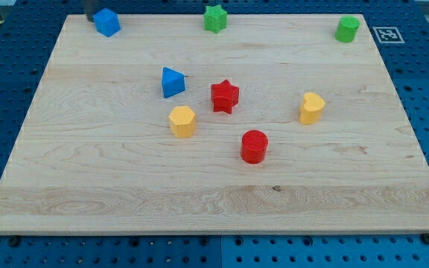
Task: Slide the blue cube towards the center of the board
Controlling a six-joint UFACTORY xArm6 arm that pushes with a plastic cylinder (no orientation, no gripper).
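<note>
My tip (94, 17) is a plain rod end with nothing to open, close or grip with. It shows as a dark stub at the view's top edge, right against the upper-left side of the blue cube (107, 22); I cannot tell whether the two actually touch. The blue cube sits at the table's (214, 197) far top-left corner, close to the edge. It is a solid mid-blue, with a lighter top face and darker sides. It stands flat but turned, so one corner points toward the view's bottom. Its sides look about equal, so no long axis stands out. Well apart from it, nearer the middle, a second blue block (173, 82) of wedge-like shape lies just left of a red star (225, 97). Below these are a yellow hexagonal block (182, 121) and a red cylinder (254, 147), and a yellow block (312, 108) lies further right. Along the top edge are a green star (215, 18) and, near the right corner, a green cylinder (347, 29).
</note>
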